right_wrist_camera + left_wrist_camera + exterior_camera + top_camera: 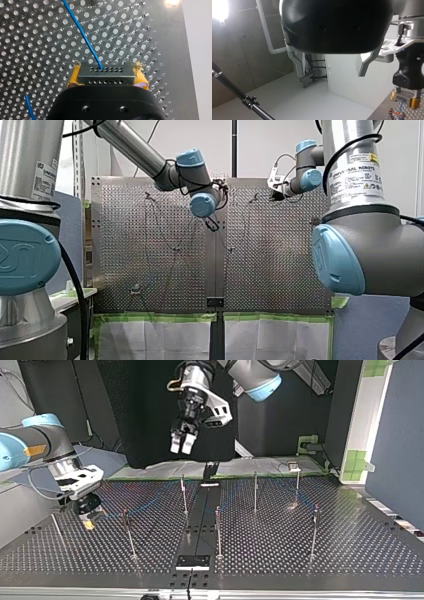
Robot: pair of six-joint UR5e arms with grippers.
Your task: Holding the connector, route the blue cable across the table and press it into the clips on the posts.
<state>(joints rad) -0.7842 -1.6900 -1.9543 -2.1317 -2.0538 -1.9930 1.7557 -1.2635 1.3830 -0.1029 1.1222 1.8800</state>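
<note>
In the right wrist view my right gripper [106, 71] is shut, its yellow pads [75, 73] clamping a dark connector [105, 73] just above the perforated table. The blue cable [82, 32] leaves the connector and runs away across the holes. At the top view's left the same gripper [89, 521] sits low over the plate beside a thin post [129, 532]. My left gripper [181, 447] hangs high above the table's far edge. Seen from the left wrist, it [329, 75] is open and empty, with my right gripper [404, 101] low off to one side.
Several thin posts [218, 530] stand on the perforated table [350, 550], among them one [255, 490] further back and one [314, 530] at the top view's right. A dark strip [200, 515] runs down the table's middle. A black pole [234, 91] crosses the left wrist view.
</note>
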